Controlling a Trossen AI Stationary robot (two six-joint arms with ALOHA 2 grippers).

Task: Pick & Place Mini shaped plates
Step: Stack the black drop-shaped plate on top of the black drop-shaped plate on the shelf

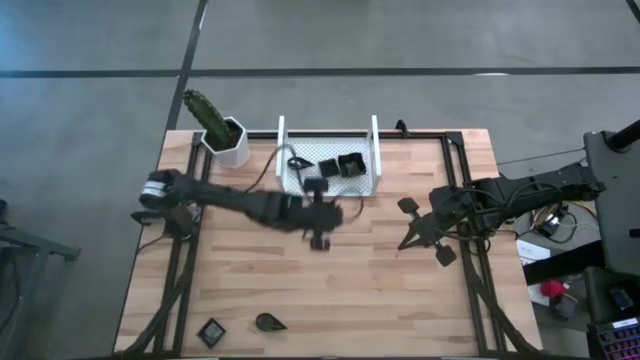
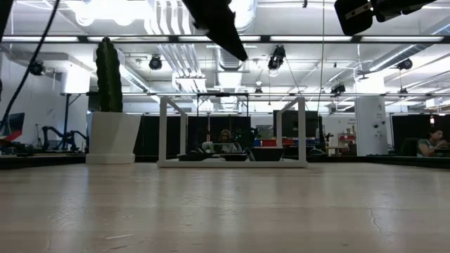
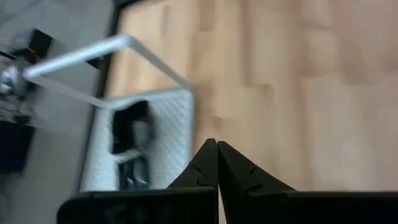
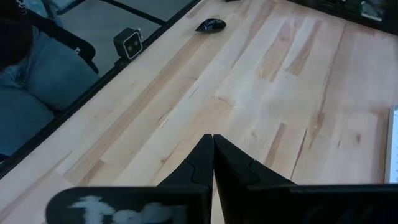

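- High view is showing my left gripper (image 1: 320,240) hanging over the bare wood just in front of the white tray (image 1: 377,150), with the arm reaching in from the table's left edge.
- My left wrist view is giving me the jaws pressed tip to tip, gripping nothing (only plank between them and the table).
- Three mini shaped plates are sitting inside the tray: a teardrop one and two square ones touching each other.
- Two more are lying well apart from all that, at the table's near left corner: a square plate (image 1: 211,332) and a teardrop plate (image 1: 269,322) beside it.
- My right gripper (image 1: 424,232) is waiting over the table's right side; its fingers (image 4: 205,163) are closed together and empty.
- The cactus pot (image 1: 228,140) is standing at the far left corner, just left of the tray.
- Low view is catching the tray's upright frame (image 2: 163,130) with dark dishes low inside it.
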